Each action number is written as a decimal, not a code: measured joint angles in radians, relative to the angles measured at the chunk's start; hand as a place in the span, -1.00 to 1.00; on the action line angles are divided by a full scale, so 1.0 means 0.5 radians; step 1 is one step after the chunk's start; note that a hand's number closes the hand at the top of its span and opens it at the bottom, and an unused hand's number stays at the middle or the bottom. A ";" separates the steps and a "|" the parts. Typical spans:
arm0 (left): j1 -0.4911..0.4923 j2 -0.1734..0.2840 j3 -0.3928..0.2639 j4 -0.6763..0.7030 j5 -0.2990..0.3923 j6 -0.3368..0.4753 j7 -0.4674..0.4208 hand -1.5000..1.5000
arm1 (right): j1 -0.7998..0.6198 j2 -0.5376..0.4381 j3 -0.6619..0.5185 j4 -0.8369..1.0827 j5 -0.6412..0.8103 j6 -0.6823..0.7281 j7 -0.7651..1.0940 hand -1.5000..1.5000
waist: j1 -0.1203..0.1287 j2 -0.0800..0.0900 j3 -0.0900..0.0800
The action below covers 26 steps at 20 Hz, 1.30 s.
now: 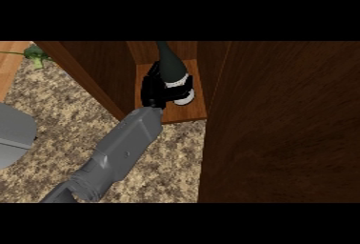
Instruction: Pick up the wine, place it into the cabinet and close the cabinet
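Hand: you see one hand reaching into the cabinet on a grey forearm that enters from the lower left of the head view. Which of the robot's sides it belongs to is hard to judge from that angle; it reads as the left. Its fingers are curled round the wine bottle's body.
Other hand: it does not show in the view.
Wine bottle: the wine bottle is dark, with a pale band near its base, and stands inside the cabinet, neck pointing away from you, over the shelf.
Why held this way: the side grip keeps the bottle roughly upright, so you can set it down on its base without tipping it.
Cabinet: the cabinet is open; its dark wood wall fills the right of the view. The shelf inside holds only the bottle, as far as you can see.
Contact: you cannot tell whether the base already rests on the shelf.
Floor: the speckled carpet lies below, with a grey rounded object at the left edge.
Stage: judged from this, placing is nearly done; release and closing remain.
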 measured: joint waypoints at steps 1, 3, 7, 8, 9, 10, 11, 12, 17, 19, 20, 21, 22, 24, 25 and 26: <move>0.010 0.000 -0.023 -0.016 0.017 0.016 -0.006 1.00 | 0.000 0.004 0.008 -0.002 0.002 -0.002 0.001 -1.00 | -0.006 0.001 0.000; 0.051 0.000 -0.061 -0.061 0.061 0.036 -0.044 1.00 | 0.024 0.000 -0.008 0.018 -0.016 0.016 -0.033 -1.00 | -0.010 0.001 0.000; 0.070 0.000 -0.108 -0.129 0.168 0.080 -0.103 1.00 | 0.006 0.000 -0.008 0.030 -0.032 0.022 -0.032 -1.00 | -0.027 0.005 0.000; 0.058 0.000 -0.109 -0.128 0.193 0.090 -0.116 -1.00 | 0.003 -0.006 -0.014 0.026 -0.040 0.022 -0.020 -1.00 | -0.027 0.006 0.000; 0.059 0.000 -0.116 -0.136 0.221 0.100 -0.124 -1.00 | -0.001 -0.008 -0.013 0.019 -0.045 0.021 -0.009 -1.00 | -0.033 0.006 0.000; 0.054 0.000 -0.121 -0.139 0.250 0.114 -0.131 -1.00 | 0.011 -0.006 -0.005 0.007 -0.044 0.022 -0.009 -1.00 | -0.036 0.006 0.000; 0.044 0.000 -0.121 -0.139 0.276 0.126 -0.144 -1.00 | 0.016 -0.002 0.003 0.009 -0.033 0.021 -0.017 -1.00 | -0.037 0.007 0.000; 0.043 0.000 -0.131 -0.149 0.303 0.135 -0.153 -1.00 | 0.030 0.005 0.016 0.013 -0.013 0.020 -0.031 -1.00 | -0.035 0.006 0.000; 0.016 0.000 -0.175 -0.172 0.426 0.204 -0.205 -1.00 | 0.028 -0.018 -0.029 0.018 -0.045 0.041 -0.047 -1.00 | -0.032 0.005 0.001; 0.006 0.000 -0.190 -0.139 0.455 0.202 -0.217 -1.00 | 0.039 -0.017 -0.021 0.023 -0.041 0.048 -0.059 -1.00 | -0.031 0.009 0.001; -0.006 0.000 -0.201 -0.121 0.465 0.211 -0.217 -1.00 | 0.049 -0.013 -0.011 0.014 -0.038 0.049 -0.063 -1.00 | -0.032 0.009 0.001; -0.008 0.000 -0.215 -0.107 0.471 0.215 -0.231 -1.00 | 0.036 -0.010 -0.016 0.024 -0.035 0.043 -0.064 -1.00 | -0.026 0.009 0.001; -0.029 0.000 -0.221 -0.083 0.475 0.224 -0.231 -1.00 | 0.042 -0.012 -0.025 0.022 -0.038 0.043 -0.069 -1.00 | -0.023 0.009 0.001; -0.056 0.000 -0.267 -0.060 0.470 0.263 -0.231 -1.00 | 0.052 -0.012 -0.017 0.014 -0.033 0.046 -0.073 -1.00 | -0.022 0.007 0.002; -0.078 0.000 -0.290 -0.035 0.458 0.282 -0.229 -1.00 | 0.050 -0.011 -0.017 0.015 -0.033 0.044 -0.069 -1.00 | -0.025 0.009 0.002; -0.095 0.000 -0.321 -0.025 0.444 0.303 -0.226 -1.00 | 0.045 -0.007 -0.021 0.021 -0.037 0.039 -0.070 -1.00 | -0.022 0.009 0.002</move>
